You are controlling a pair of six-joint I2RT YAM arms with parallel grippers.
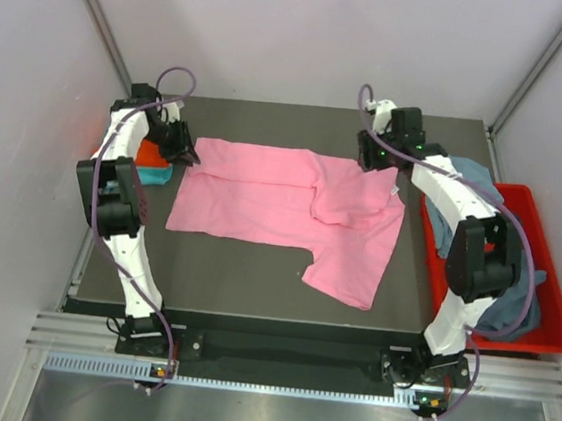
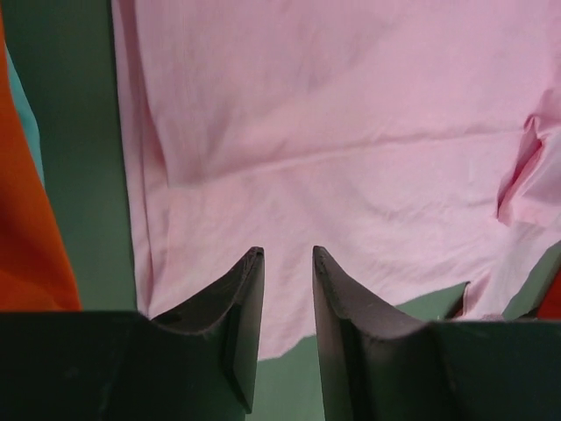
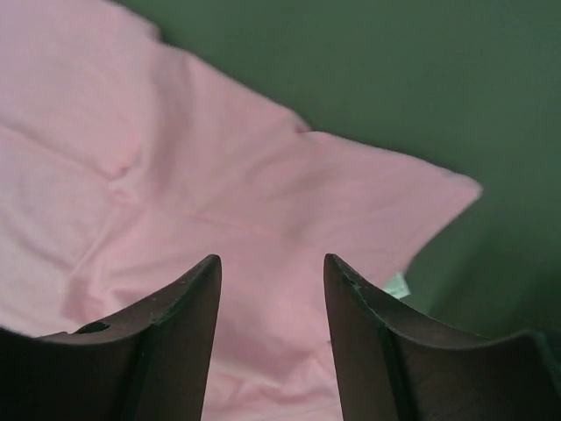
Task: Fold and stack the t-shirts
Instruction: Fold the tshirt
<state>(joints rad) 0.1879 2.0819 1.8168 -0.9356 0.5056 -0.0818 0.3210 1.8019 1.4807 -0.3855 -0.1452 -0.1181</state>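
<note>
While the pink t-shirt [image 1: 281,206] lies part-folded on the surface [image 1: 254,278], left hand [image 2: 287,252] and right hand [image 3: 272,259] hover, fingers apart.

White shells, black joints
We see white link covers on the left arm [image 1: 130,255] and right arm [image 1: 447,324], black joint blocks, looping purple cables [image 1: 179,69], and dark, curved, scuffed pincer fingers [image 2: 232,316].

No writing can be read (the small pale tag [image 3: 396,286] on the pink t-shirt [image 3: 219,193] is too blurred).
</note>
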